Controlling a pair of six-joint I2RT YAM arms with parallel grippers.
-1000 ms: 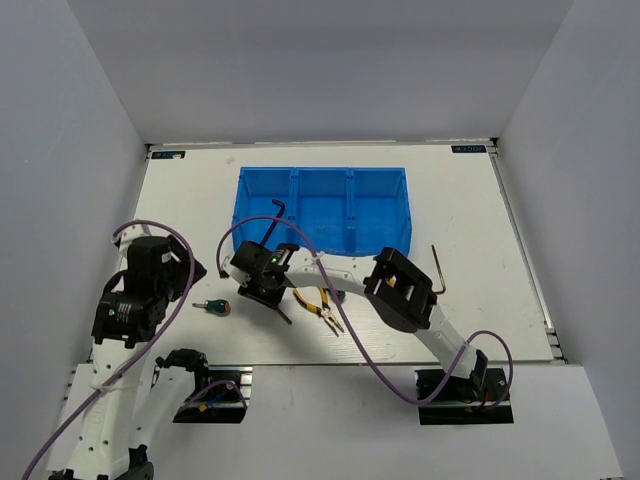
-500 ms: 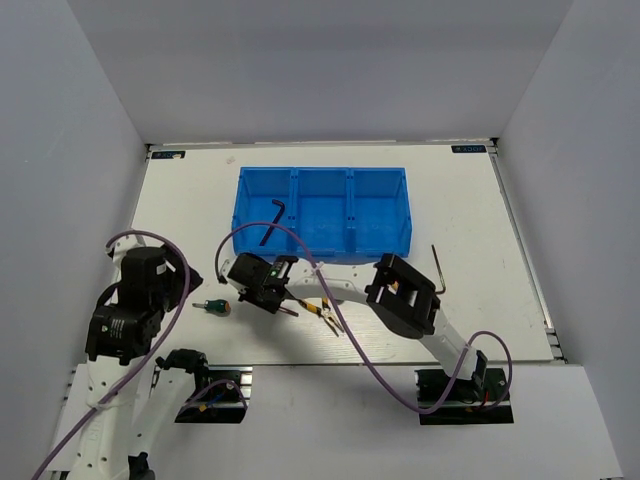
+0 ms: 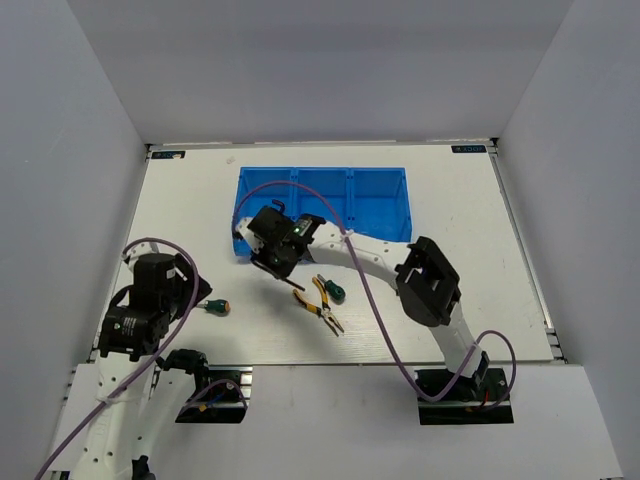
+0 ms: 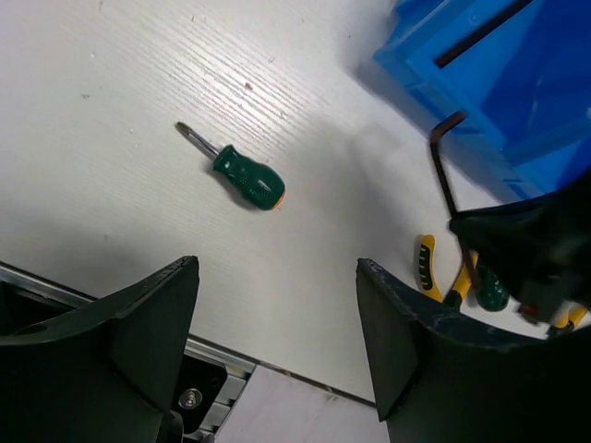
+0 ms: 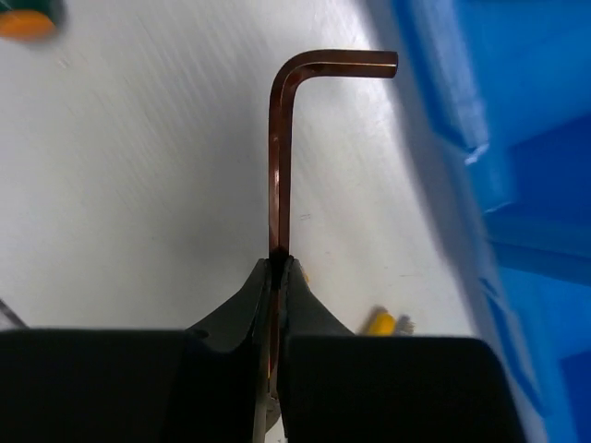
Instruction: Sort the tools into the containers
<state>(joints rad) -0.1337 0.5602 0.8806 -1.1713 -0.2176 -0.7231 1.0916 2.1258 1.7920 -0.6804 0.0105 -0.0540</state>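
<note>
Sorting at an early stage. The right gripper (image 5: 277, 263) is clenched on a brownish L-shaped metal hex key (image 5: 275, 157), held just beside the blue three-compartment plastic bin (image 3: 378, 205) and not yet released. Another dark hex key (image 4: 480, 35) lies inside the bin. Yellow-handled pliers (image 3: 322, 306), an orange-tipped green screwdriver (image 3: 212, 306) and a second green screwdriver (image 3: 336, 291) lie unsorted on the white table (image 3: 480, 250). The left gripper (image 4: 277, 268) stands open and empty.

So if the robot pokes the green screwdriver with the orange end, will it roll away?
Probably a bit. The green screwdriver has a round, stubby handle and lies on its side on the flat table, so a sideways poke would likely roll it. Its thin metal shaft looks stiff, not bendy. It looks small, so it is probably light and might skid too.
</note>
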